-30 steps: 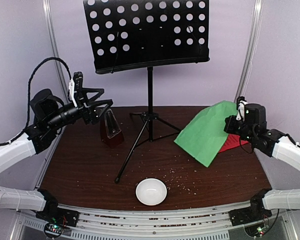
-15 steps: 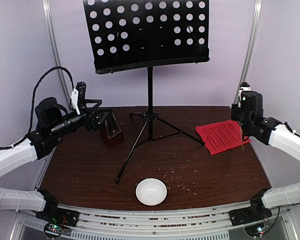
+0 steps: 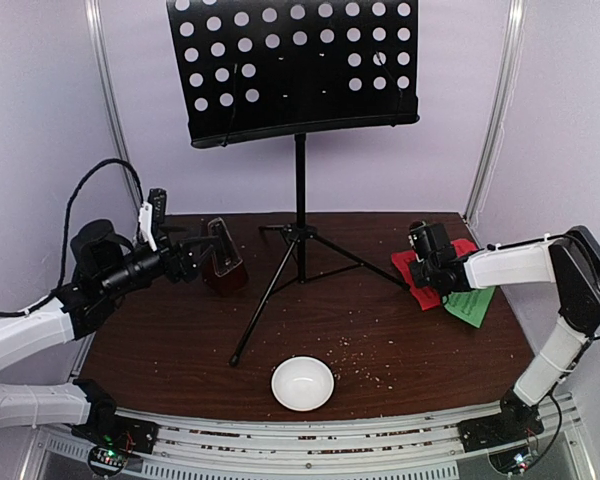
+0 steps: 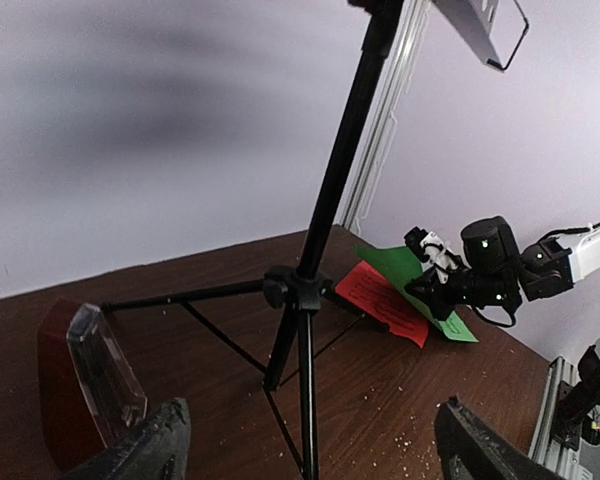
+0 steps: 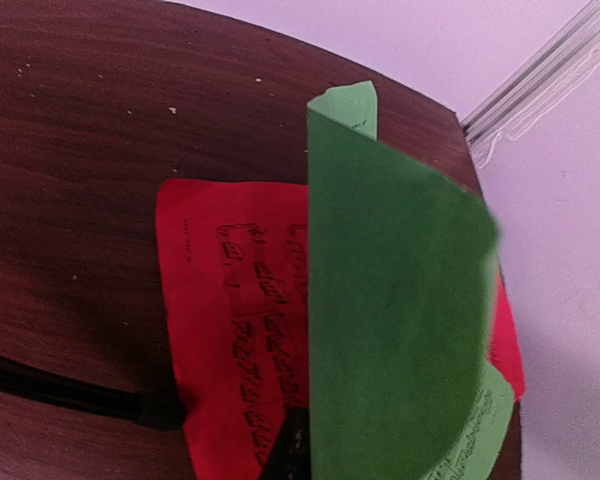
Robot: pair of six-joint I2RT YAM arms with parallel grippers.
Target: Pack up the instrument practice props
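White round bowl (image 3: 302, 383) nearest, small and upright on the dark brown wooden table (image 3: 160, 340) close to the front edge, among scattered pale crumbs (image 3: 365, 372). Further in on the left, left gripper (image 3: 198, 258) held level and pointing at the dark red-brown pyramid metronome (image 3: 225, 270). Shows its fingers (image 4: 158, 448) spread wide apart in the left wrist view, holding nothing, just short of the metronome. Stands upright left of centre, that metronome, with a clear plastic wedge cover (image 4: 105, 368) on the face turned to the gripper. At mid-table, the thin legs of the tall black tripod music stand (image 3: 300, 190) splayed on the wood, one toward the bowl, one toward the papers, one toward the back. On the right, right gripper (image 3: 427, 268) low over the papers, arm stretched in from the right edge. Flat on the table there, red paper sheet (image 5: 230, 320) printed with music notation. Partly over it, green paper sheet (image 5: 390, 330), one corner lying flat, the rest raised on edge up the middle of the right wrist view. Looks pinched on that raised green sheet: one dark finger (image 5: 292, 450) at the sheet's edge, the other hidden behind it. Farthest and highest, the stand's black perforated desk (image 3: 295, 70), tilted, against the pale lilac wall (image 3: 400, 170).
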